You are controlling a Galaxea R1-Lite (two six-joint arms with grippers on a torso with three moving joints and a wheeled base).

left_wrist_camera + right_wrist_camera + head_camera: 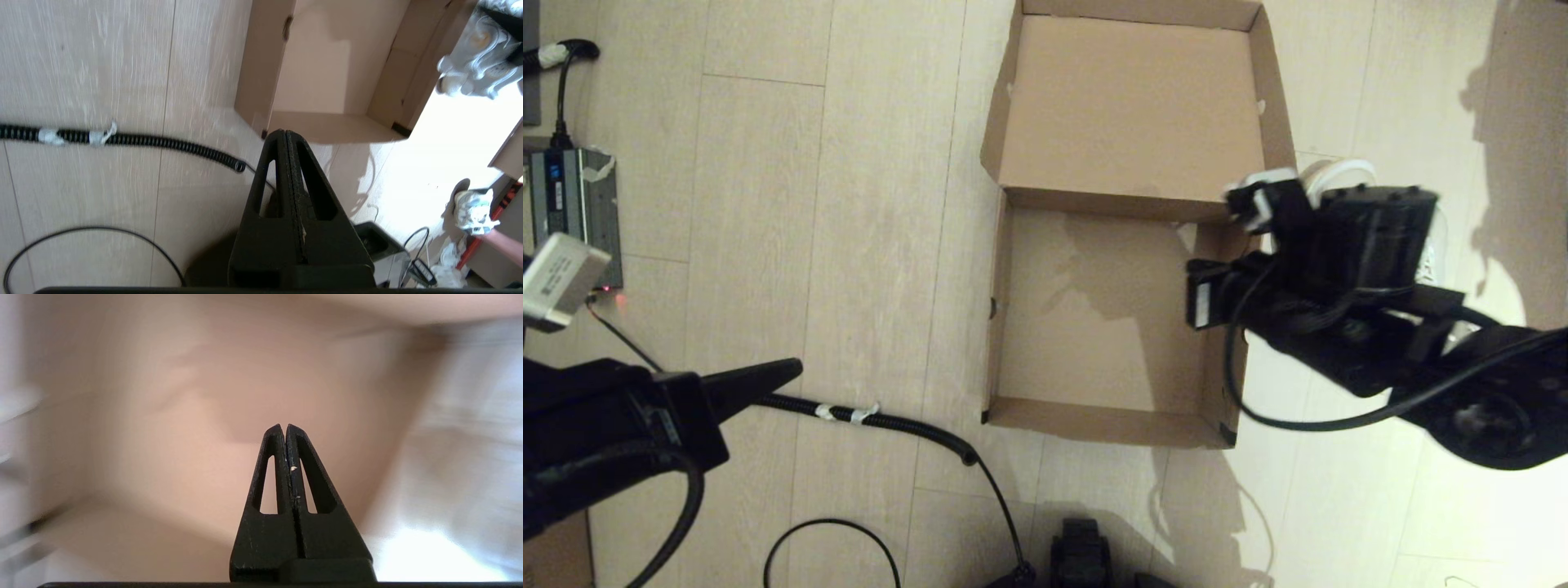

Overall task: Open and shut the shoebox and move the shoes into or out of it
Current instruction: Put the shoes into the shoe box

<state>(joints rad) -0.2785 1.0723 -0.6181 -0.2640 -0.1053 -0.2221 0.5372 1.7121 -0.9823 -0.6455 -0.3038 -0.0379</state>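
Your shoebox (1094, 318) lies open on the wood floor (849, 204), lid flap folded back flat on the far side, nothing visible inside. Your right arm (1347, 278) hangs over the box's right wall. Your left gripper (788, 371) sits well left of the box, above a corrugated black cable (890, 425).

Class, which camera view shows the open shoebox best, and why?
The head view: the whole shoebox shows, lid flap folded back, nothing visible inside. The left wrist view catches only its near corner and part of the inside. The right wrist view shows blurred brown cardboard.
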